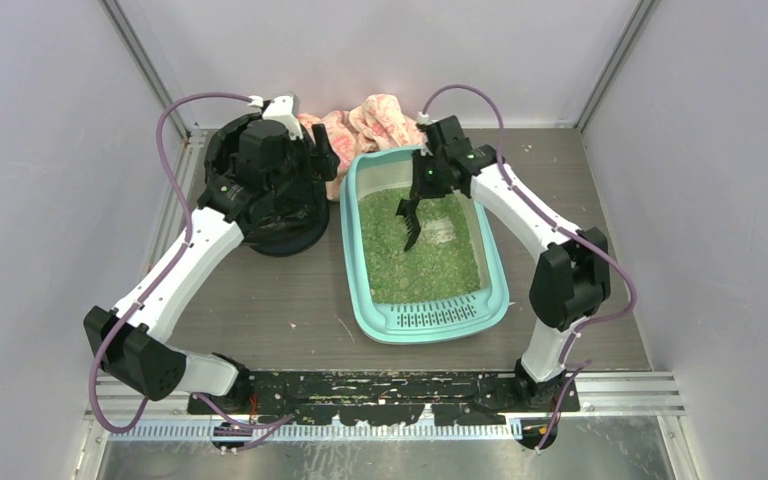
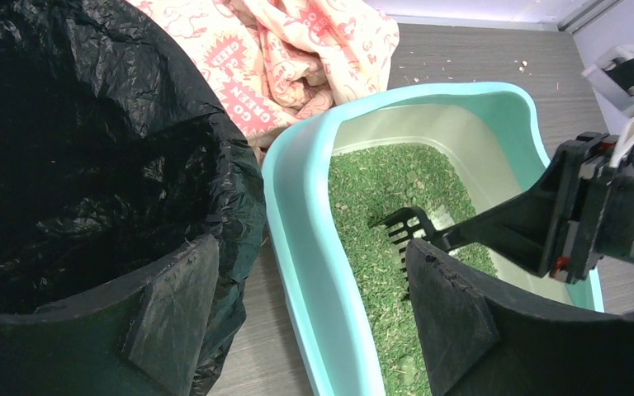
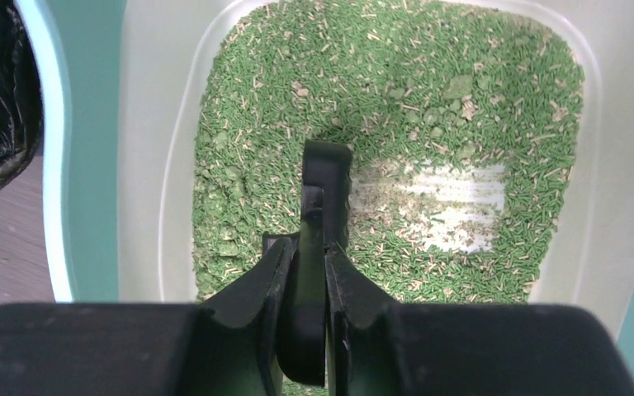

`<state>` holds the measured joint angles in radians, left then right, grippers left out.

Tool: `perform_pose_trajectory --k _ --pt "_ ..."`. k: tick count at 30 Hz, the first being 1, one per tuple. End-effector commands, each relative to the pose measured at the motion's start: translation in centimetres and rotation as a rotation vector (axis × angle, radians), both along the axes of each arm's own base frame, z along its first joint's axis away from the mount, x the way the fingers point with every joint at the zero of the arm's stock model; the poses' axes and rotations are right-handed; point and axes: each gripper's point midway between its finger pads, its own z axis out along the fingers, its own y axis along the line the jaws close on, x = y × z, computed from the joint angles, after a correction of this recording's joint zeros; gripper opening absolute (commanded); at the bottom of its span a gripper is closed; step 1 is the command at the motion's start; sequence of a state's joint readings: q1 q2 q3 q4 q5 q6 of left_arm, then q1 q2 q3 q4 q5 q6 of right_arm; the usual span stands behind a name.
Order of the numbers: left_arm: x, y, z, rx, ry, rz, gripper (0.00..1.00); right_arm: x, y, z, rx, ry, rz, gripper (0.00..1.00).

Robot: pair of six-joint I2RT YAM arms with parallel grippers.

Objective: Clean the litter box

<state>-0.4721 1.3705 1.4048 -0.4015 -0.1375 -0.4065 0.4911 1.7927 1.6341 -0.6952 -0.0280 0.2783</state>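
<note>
Grey-brown table [image 1: 260, 300] inside a booth with plain pale walls, with the arm bases at the near edge. The litter box [image 1: 435, 320] sits mid-table, directly under the right gripper [image 3: 309, 276], with its slotted lip toward the arm bases. Green litter [image 1: 425, 260] covers most of its floor.

The right fingers [image 3: 252, 289] are closed tight on the handle of a black scoop [image 1: 410, 215]. The handle runs straight out from between the fingertips and down toward the litter. The toothed end points down, at or just above the litter surface; whether they touch is not clear. Just right of the scoop in the right wrist view there is a scraped pale patch [image 3: 454, 198] where the box floor shows through.

The left gripper [image 2: 312, 272] is spread wide and grips nothing. It hangs over the line where the bin meets the box. Behind its left finger [image 2: 173, 322] is a round bin [image 2: 91, 124] lined with a black bag. Behind its right finger is the teal rim on that side of the box. The bin stands just beside the box on the left, very close or touching.

A crumpled pink-and-cream cloth [image 2: 297, 49] lies beyond both fingers, against the far end of the box and next to the bin.
</note>
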Motion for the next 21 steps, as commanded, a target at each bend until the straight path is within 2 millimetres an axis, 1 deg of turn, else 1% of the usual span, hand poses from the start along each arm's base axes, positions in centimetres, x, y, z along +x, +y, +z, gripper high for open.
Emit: perform_pose_trajectory --k 1,5,7,11,17,21 --pt "-0.1 -0.2 1.3 -0.014 -0.046 -0.013 0.83 -0.2 1.1 2.3 0.254 0.016 0.013 0.01" --pt "0.0 -0.4 1.4 -0.024 -0.045 -0.015 0.82 -0.1 -0.1 0.6 0.310 0.078 0.010 0.01" --pt "0.1 -0.5 1.4 -0.029 -0.046 -0.018 0.82 -0.4 -0.2 -0.1 0.326 0.102 0.026 0.01" --pt "0.3 -0.7 1.5 -0.033 -0.046 -0.021 0.82 -0.9 0.0 -1.4 0.330 0.145 0.058 0.01" --pt "0.5 -0.9 1.4 -0.038 -0.045 -0.022 0.82 -1.6 1.2 -3.1 0.389 0.212 0.081 0.01" --pt "0.7 -1.0 1.6 -0.033 -0.046 -0.025 0.82 -1.7 1.2 -3.4 0.391 0.214 0.085 0.01"
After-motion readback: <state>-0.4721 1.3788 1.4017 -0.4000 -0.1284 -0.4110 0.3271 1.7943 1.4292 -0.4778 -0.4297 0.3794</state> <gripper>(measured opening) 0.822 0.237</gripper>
